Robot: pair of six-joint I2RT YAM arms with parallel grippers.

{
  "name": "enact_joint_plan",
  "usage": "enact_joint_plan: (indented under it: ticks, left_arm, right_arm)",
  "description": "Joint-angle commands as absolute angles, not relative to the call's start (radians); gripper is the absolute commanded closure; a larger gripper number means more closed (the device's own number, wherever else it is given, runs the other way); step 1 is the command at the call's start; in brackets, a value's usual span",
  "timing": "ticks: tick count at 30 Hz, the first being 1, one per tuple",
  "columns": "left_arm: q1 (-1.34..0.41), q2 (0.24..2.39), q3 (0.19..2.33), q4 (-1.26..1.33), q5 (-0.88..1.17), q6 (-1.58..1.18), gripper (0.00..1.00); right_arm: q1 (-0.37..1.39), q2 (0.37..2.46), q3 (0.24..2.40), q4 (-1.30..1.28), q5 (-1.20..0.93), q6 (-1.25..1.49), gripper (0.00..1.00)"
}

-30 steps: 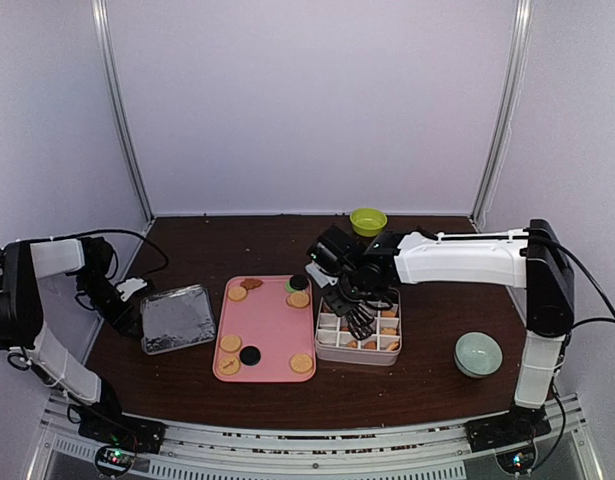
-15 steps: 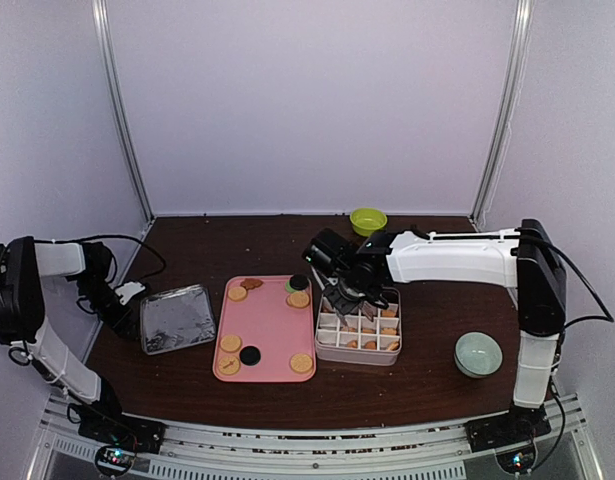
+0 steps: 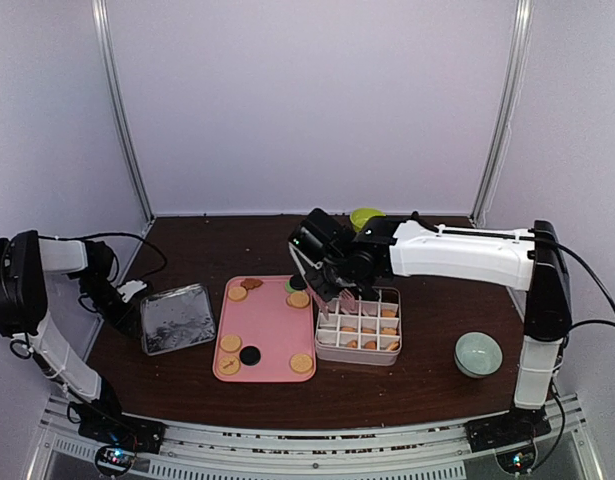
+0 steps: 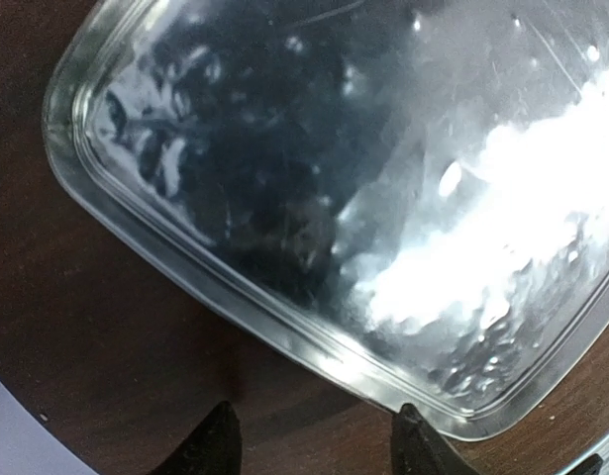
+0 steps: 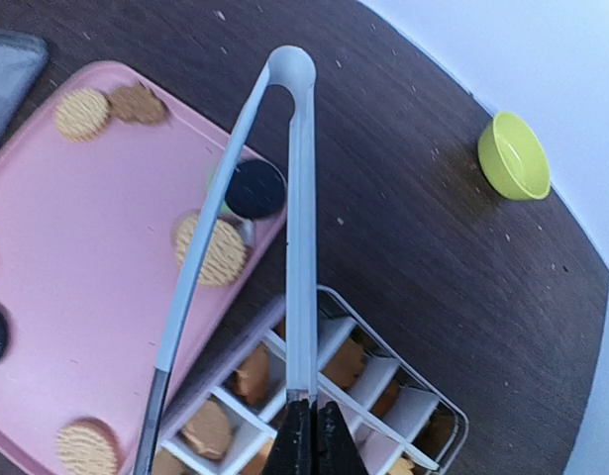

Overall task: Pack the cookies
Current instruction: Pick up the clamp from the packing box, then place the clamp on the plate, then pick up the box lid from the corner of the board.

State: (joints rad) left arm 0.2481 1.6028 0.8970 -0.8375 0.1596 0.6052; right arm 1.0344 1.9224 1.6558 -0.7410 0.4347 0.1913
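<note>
Cookies (image 3: 230, 343) lie on the pink tray (image 3: 272, 330) and in the divided box (image 3: 337, 353) just right of it. The right hand (image 5: 306, 440), above the tray's far right corner, is clamped on tongs (image 5: 302, 228). The left hand (image 4: 317, 445), left of the tray beside a clear lid (image 4: 383, 198), has its fingers apart.

Right arm (image 3: 457, 255) and tongs (image 5: 301, 198) hang over the box (image 3: 357, 357) and the far corner of the tray (image 3: 272, 325); cookies (image 3: 302, 362) ring its edges, middle open; lid (image 3: 177, 318) just left.

Dark wood table (image 3: 187, 235) w/ pale lilac walls (image 3: 307, 100) on 3 sides (plain, matte); metal posts (image 3: 122, 110) at back corners, rail (image 3: 307, 440) along near edge; soft, even light.
</note>
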Motion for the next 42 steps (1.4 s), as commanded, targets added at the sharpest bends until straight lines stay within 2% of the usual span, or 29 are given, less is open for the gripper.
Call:
enact_joint_plan:
  ticks: [1, 8, 13, 19, 20, 21, 24, 26, 28, 31, 37, 42]
  left_arm:
    - [0.257, 1.650, 0.974, -0.850, 0.242, 0.544, 0.48]
    - [0.257, 1.686, 1.040, -0.871, 0.308, 0.451, 0.46]
    - [0.256, 1.755, 1.057, -0.834, 0.221, 0.401, 0.54]
    - [0.255, 1.801, 1.057, -0.826, 0.218, 0.376, 0.61]
    - [0.256, 1.810, 1.060, -0.825, 0.221, 0.374, 0.64]
    - [0.255, 1.818, 1.065, -0.825, 0.226, 0.372, 0.68]
    - [0.250, 1.843, 1.085, -0.836, 0.249, 0.370, 0.85]
    - [0.240, 1.850, 1.099, -0.846, 0.254, 0.367, 0.95]
    - [0.229, 1.853, 1.114, -0.853, 0.252, 0.364, 1.00]
    - [0.218, 1.852, 1.143, -0.865, 0.239, 0.359, 1.00]
    - [0.194, 1.795, 1.242, -0.897, 0.177, 0.371, 1.00]
    - [0.120, 1.641, 1.398, -0.962, 0.164, 0.397, 1.00]
  right_arm:
    - [1.082, 1.969, 1.783, -0.676, 0.367, 0.297, 1.00]
    - [1.109, 2.118, 1.833, -0.599, 0.363, 0.441, 1.00]
    - [1.116, 2.191, 1.845, -0.553, 0.356, 0.501, 1.00]
    - [1.135, 2.231, 1.857, -0.537, 0.352, 0.518, 1.00]
    - [1.138, 2.233, 1.858, -0.534, 0.345, 0.519, 0.96]
    - [1.141, 2.234, 1.857, -0.530, 0.342, 0.519, 0.87]
    - [1.147, 2.218, 1.846, -0.516, 0.333, 0.518, 0.66]
    - [1.148, 2.194, 1.825, -0.499, 0.333, 0.519, 0.55]
    - [1.147, 2.166, 1.804, -0.486, 0.336, 0.518, 0.48]
    - [1.146, 2.112, 1.779, -0.477, 0.344, 0.511, 0.39]
    - [1.139, 1.964, 1.695, -0.414, 0.322, 0.497, 0.29]
    - [1.126, 1.839, 1.586, -0.294, 0.181, 0.524, 0.22]
